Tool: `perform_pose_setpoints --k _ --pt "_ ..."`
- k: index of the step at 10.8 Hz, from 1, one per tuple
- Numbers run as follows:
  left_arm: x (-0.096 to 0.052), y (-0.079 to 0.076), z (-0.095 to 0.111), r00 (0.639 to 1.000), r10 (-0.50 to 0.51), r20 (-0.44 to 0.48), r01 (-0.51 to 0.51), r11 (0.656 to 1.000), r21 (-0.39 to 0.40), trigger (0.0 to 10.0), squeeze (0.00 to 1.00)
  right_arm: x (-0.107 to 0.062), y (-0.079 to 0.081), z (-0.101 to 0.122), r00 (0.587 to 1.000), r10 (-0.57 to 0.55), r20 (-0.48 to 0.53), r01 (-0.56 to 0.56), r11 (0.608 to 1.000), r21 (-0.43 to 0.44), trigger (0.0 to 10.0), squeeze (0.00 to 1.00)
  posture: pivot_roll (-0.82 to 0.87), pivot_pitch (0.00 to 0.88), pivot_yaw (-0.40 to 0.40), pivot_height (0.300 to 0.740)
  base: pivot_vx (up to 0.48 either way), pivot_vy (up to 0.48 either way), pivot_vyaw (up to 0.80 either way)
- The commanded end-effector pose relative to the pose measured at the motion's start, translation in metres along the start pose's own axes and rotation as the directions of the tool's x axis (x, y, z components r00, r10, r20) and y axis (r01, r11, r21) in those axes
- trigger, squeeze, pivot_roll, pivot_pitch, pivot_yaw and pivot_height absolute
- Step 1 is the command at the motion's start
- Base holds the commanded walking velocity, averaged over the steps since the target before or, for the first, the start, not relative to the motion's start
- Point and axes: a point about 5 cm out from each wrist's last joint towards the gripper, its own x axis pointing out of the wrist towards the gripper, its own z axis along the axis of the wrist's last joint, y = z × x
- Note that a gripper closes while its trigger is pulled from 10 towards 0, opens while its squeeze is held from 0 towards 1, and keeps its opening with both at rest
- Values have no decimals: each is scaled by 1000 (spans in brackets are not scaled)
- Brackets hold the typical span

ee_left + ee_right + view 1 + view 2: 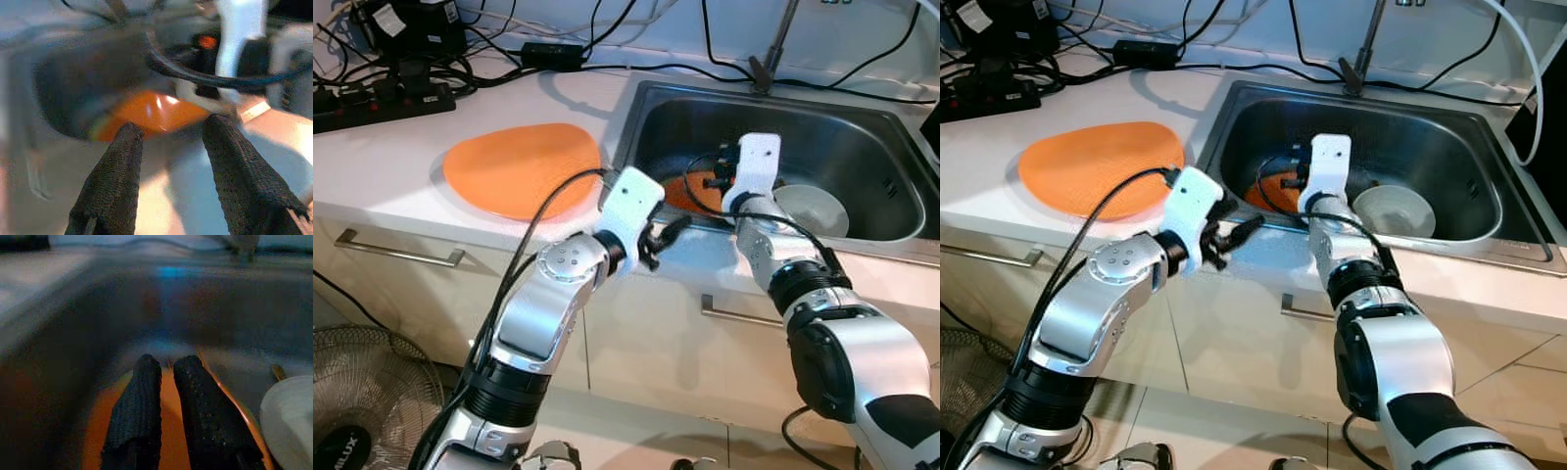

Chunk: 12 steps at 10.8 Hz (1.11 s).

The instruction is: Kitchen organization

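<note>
— Reporting status: orange plate [171,431] and white bowl [815,209] lie in the sink [862,127], not yet lifted.

— Grippers?

— Right gripper [166,377] nearly closed over plate, grasp unclear; left gripper [171,142] open, empty.

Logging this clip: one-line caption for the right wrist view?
Right gripper, jaws nearly closed, over an orange plate in the sink, white bowl beside.

The orange plate [690,193] in the sink [862,147] is mostly hidden behind the right gripper [165,363]; its outline in the left wrist view is blurred, perhaps tilted.
</note>
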Motion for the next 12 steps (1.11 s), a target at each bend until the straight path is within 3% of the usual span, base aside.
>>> perform_pose_setpoints --k 1,3,4,6,7,8,10,12 --pt "0 9 6 995 87 53 -90 994 61 10000 0 0 0 17 993 14 115 -22 998 66 10000 0 111 68 -38 740 0 0 0" --pt "-5 22 13 974 184 130 -204 965 165 10000 0 -9 0 28 973 20 229 -66 979 191 10000 0 100 76 -38 740 0 0 0" --pt "-12 28 14 967 205 154 -240 936 258 10000 0 -20 -1 29 962 8 273 -81 963 257 10000 0 87 90 -32 740 0 0 0" --pt "-31 37 4 956 237 172 -287 874 391 10000 0 -51 3 15 954 52 294 -142 946 292 10000 0 79 103 -31 740 0 0 0" --pt "-44 41 -2 964 229 139 -267 855 444 10000 0 -65 5 -1 961 74 265 -158 937 312 10000 0 72 112 -26 740 0 0 0" --pt "-55 39 -7 981 183 68 -193 847 495 10000 0 -68 6 -14 975 56 213 -130 927 352 10000 0 87 116 -25 740 0 0 0" --pt "-73 44 -13 980 195 -42 -139 821 554 10000 0 -69 17 -15 979 75 188 -143 911 386 10000 0 107 115 -28 740 0 0 0" --pt "-85 55 -16 961 249 -123 -113 754 647 10000 0 -69 24 -13 979 99 179 -164 903 398 10000 0 127 107 -35 740 0 0 0"
